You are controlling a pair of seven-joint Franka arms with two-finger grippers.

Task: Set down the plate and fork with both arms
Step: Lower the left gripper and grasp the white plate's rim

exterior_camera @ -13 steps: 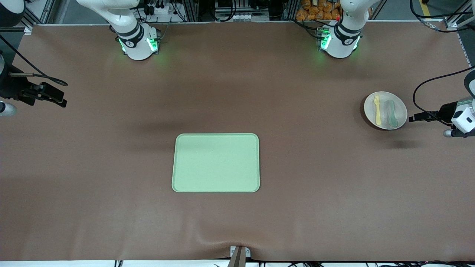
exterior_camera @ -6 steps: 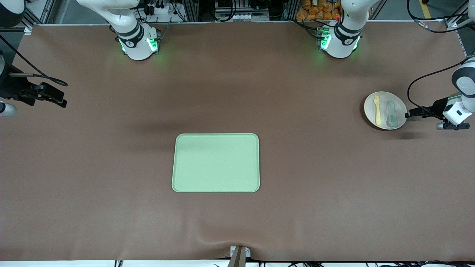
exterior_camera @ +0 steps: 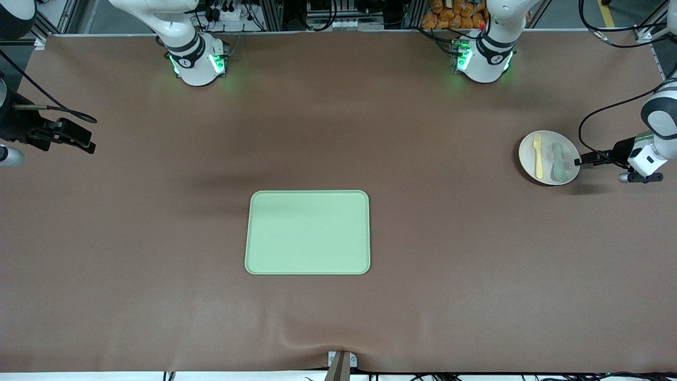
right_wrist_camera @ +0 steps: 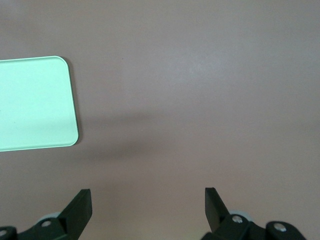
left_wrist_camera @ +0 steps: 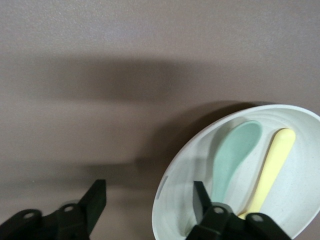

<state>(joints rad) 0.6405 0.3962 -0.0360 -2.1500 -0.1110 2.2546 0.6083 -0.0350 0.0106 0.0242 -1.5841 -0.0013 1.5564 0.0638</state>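
Plate (exterior_camera: pixel 548 157): I see it flat on the counter (exterior_camera: pixel 423 317) near the edge at the left arm's end, well apart from the tray (exterior_camera: pixel 307 232) in the middle.
Fork (exterior_camera: pixel 538 156): it lies on the plate beside the spoon (exterior_camera: pixel 557 162), so moving the plate should carry both.
Left tool (exterior_camera: pixel 583 158): low at the plate's rim, fingers apart, one over the rim and one outside it; I judge this a line-up to pinch the rim.
Right tool (exterior_camera: pixel 87 145): waiting over the counter's edge at the right arm's end, fingers apart.
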